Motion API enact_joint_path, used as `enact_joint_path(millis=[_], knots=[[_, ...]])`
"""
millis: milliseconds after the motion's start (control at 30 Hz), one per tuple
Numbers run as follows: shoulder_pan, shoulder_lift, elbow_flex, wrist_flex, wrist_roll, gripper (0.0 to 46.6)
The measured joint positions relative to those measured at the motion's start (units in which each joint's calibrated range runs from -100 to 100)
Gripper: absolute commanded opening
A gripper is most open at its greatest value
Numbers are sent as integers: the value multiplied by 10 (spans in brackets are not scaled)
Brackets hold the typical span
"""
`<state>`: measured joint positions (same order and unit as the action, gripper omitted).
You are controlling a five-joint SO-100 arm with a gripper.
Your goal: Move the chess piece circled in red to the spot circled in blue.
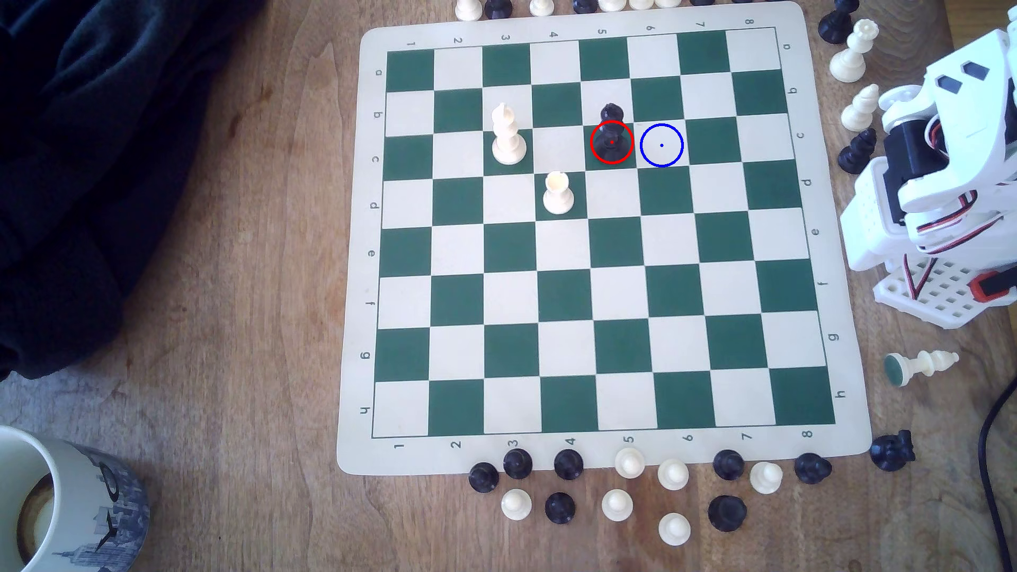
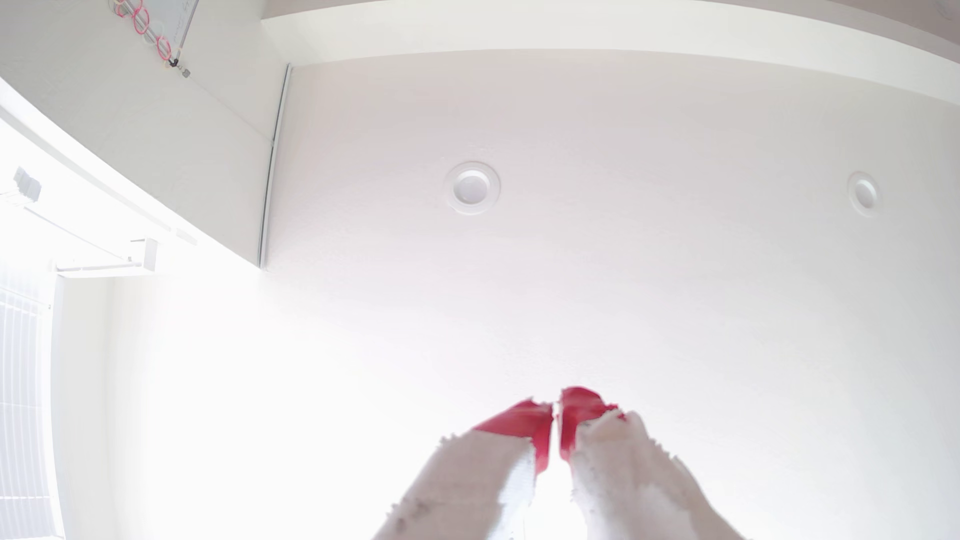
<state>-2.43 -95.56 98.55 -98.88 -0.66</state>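
Observation:
The tall glossy black chess piece (image 1: pixel 611 135) stands upright on a green square of the board (image 1: pixel 583 451), ringed in red, in the exterior view's upper middle. One square to its right in that view is the cream-white spot (image 1: pixel 661 145) marked by a blue circle and dot, bare. My arm (image 1: pixel 935 181) is folded at the exterior view's right edge, off the board and far from the piece. In the wrist view my gripper (image 2: pixel 556 407) points up at a white ceiling, its red-tipped fingers (image 2: pixel 524 420) pressed together with nothing between them.
Two cream-white pieces (image 1: pixel 509 135) (image 1: pixel 558 192) stand on the board left of the black piece in the exterior view. Loose pawns (image 1: pixel 616 503) crowd the near edge, more pieces line the far and right edges. A mug (image 1: pixel 66 500) and dark cloth (image 1: pixel 99 165) lie at the left.

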Motion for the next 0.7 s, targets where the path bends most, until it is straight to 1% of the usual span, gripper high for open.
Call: enact_joint_path(millis=[100,300,333,400,600,633,667,700], knots=[[0,0,0,6,0,2],[6,0,0,182,0,2],[9,0,0,254,0,2],[15,0,0,336,0,2],[38,0,-61,604,0,2],[48,0,-91,698,0,2],[54,0,-105,752,0,2],[70,0,-131,842,-1,2]])
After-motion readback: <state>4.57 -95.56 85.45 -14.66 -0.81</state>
